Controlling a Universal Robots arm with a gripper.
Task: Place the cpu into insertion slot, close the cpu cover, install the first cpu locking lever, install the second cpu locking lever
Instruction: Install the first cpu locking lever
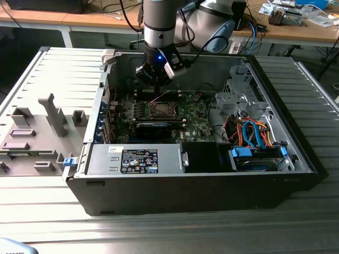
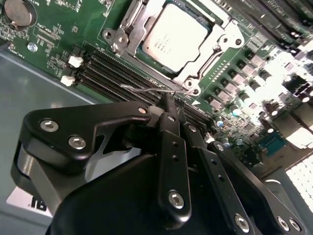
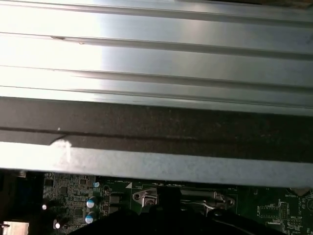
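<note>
The pincer (image 2: 171, 105), fingers pressed together, touches a thin wire lever (image 2: 146, 89) beside the slot (image 1: 161, 109). You see the arm vertical inside the case (image 1: 296, 153). The cpu (image 2: 173, 36) sits under the closed cover (image 2: 215, 46).

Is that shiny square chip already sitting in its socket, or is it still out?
In. In the second wrist view the cpu lies flat inside the insertion slot, with the cpu cover closed down around its edges.

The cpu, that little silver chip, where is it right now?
In the second wrist view the cpu lies in the insertion slot on the green circuit board, framed by the cpu cover.
</note>
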